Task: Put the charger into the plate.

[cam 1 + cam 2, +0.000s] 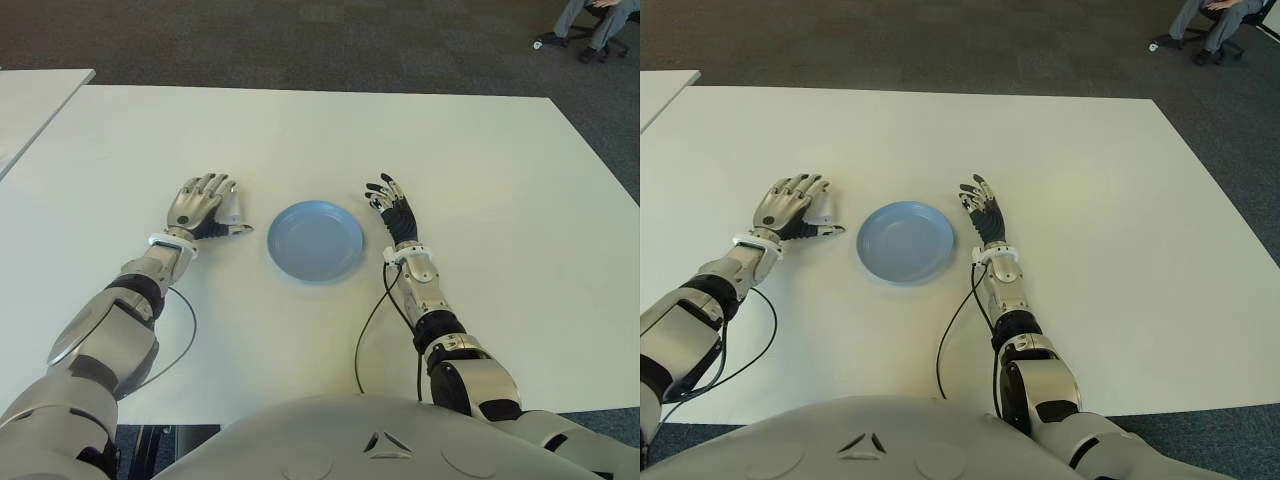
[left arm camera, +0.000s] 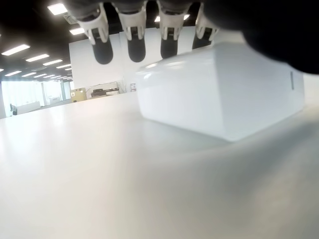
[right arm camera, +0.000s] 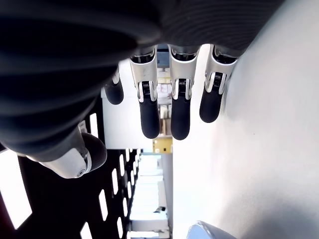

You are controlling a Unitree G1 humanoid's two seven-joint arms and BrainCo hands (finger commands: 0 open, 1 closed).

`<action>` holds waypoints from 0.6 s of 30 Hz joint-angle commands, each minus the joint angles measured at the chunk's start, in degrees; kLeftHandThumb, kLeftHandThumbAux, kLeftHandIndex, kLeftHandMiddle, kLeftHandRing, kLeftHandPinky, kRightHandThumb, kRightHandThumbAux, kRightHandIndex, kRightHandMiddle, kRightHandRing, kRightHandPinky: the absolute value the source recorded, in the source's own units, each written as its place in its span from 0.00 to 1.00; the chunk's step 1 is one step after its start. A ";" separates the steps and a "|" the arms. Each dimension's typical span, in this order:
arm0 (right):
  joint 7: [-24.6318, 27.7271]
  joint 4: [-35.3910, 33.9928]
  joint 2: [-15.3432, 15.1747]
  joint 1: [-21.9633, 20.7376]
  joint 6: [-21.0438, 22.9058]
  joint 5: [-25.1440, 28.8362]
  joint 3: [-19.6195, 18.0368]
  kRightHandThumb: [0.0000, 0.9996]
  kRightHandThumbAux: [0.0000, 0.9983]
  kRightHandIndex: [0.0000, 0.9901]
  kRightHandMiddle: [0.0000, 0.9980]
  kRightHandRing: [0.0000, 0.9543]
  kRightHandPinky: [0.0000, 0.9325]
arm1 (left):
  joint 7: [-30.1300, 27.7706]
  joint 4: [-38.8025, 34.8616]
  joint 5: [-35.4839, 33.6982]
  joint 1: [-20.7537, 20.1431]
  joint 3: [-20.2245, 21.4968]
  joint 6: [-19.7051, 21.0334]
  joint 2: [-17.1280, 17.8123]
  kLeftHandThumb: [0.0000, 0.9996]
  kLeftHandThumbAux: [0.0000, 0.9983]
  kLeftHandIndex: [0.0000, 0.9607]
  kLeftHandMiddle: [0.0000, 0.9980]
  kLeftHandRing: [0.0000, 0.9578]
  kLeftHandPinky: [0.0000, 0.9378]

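The white block charger [image 1: 232, 208] sits on the table just left of the empty light-blue plate [image 1: 315, 241]. My left hand [image 1: 205, 203] rests on the table at the charger's left side, fingers loosely arched beside it and thumb stretched out in front, toward the plate. In the left wrist view the charger [image 2: 224, 94] stands on the table by the fingertips [image 2: 135, 45], which are not closed on it. On the plate's right side my right hand [image 1: 392, 212] shows, its fingers [image 3: 149, 114] straight and spread, holding nothing.
The white table [image 1: 480, 170] extends far to the right and back. A second table [image 1: 30, 100] stands at the far left. Thin black cables [image 1: 370, 330] run along my forearms near the front edge. A person's legs and a chair base [image 1: 590, 30] show at the back right on the carpet.
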 commanded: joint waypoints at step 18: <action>0.77 0.00 -0.27 3.11 3.02 0.13 0.10 0.00 0.57 0.07 0.27 0.27 0.23 | -5.96 4.77 -4.35 5.99 1.25 -1.52 2.57 0.36 0.36 0.01 0.11 0.17 0.30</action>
